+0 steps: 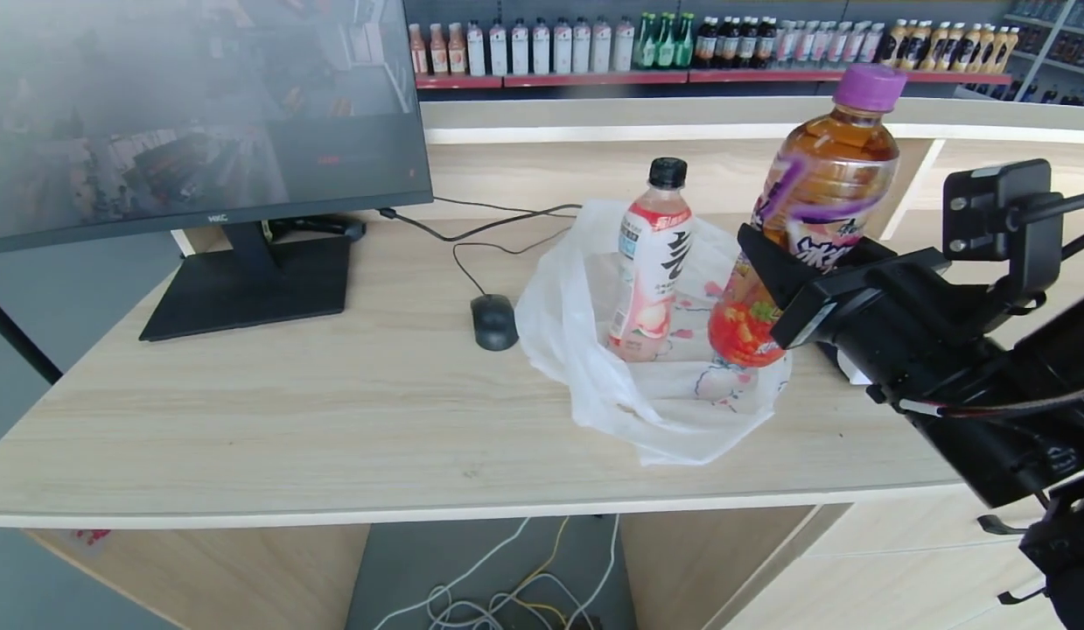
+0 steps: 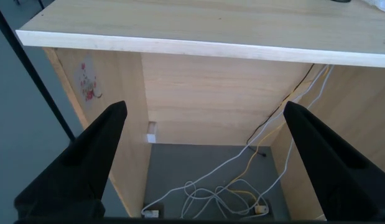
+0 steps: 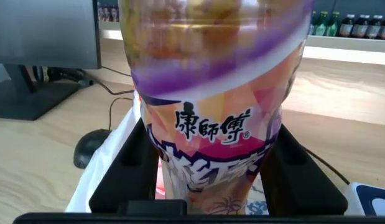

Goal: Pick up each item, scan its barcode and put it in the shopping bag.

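While the left gripper (image 2: 204, 107) hangs below the tabletop's (image 1: 332, 411) front edge, its two fingers (image 2: 86, 162) stand wide apart with nothing between them. Past them is the open space under the table, where loose wires (image 2: 223, 193) lie tangled on the floor.

On the tabletop's back left corner stands a dark monitor (image 1: 192, 114) on a flat black foot (image 1: 253, 284). To its right, about midway between the left and right edges, a black mouse (image 1: 494, 321) lies with its cord (image 1: 472, 229) running toward the back edge.

Just right of the mouse the white shopping bag (image 1: 673, 402) sits slumped open, reaching toward the front edge. A pink bottle (image 1: 651, 271) with a black cap stands upright inside it.

Right of that, near the tabletop's right edge, the right gripper (image 1: 804, 262) is clamped on the lower half of a tea bottle (image 1: 821, 175) with a purple cap. This bottle leans slightly, cap toward the right, and its base hangs over the bag's right side; I cannot tell whether it touches the bag. From the right wrist, the black fingers (image 3: 133, 168) press the bottle's label from both sides.

Behind the table, a shelf (image 1: 708, 77) carries a long row of drinks.
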Available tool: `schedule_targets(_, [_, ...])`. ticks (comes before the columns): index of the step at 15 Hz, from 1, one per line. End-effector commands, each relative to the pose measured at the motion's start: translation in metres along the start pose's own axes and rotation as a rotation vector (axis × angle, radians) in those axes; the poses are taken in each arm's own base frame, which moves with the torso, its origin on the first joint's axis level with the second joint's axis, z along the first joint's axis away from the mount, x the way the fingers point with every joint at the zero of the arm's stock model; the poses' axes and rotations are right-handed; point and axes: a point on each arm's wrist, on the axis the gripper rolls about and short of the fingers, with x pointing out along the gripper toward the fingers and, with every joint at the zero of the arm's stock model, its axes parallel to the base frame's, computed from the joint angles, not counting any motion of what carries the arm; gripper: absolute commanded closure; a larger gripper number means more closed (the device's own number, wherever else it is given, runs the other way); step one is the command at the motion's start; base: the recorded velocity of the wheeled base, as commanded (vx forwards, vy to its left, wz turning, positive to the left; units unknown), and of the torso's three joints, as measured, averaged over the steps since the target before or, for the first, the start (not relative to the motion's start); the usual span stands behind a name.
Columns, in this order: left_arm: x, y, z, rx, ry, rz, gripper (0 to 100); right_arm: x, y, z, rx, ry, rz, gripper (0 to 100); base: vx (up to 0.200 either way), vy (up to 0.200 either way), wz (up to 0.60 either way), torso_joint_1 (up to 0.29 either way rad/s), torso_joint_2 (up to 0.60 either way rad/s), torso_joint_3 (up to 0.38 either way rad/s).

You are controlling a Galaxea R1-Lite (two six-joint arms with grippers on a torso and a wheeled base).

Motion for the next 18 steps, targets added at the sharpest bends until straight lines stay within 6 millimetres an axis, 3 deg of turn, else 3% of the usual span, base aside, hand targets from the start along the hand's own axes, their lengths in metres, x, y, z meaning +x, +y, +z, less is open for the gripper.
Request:
schedule_targets(1, [0.000, 0.000, 0.000, 0.001, 0.000, 0.000, 0, -0.001, -0.004, -0.006, -0.010, 0.022, -0.016, 100, 0.000, 0.000, 0.00, 0.000, 0.00, 0.000])
schedule_targets(12, [0.000, 0.000, 0.000, 0.001, 0.002, 0.000, 0, 0.012, -0.015, -0.028, -0.025, 0.065, -0.057, 100, 0.000, 0.000, 0.00, 0.000, 0.00, 0.000])
schedule_targets(18, [0.000, 0.000, 0.000, 0.000, 0.000, 0.000, 0, 0.038, -0.016, -0.044, -0.034, 0.063, -0.076, 100, 0.000, 0.000, 0.00, 0.000, 0.00, 0.000])
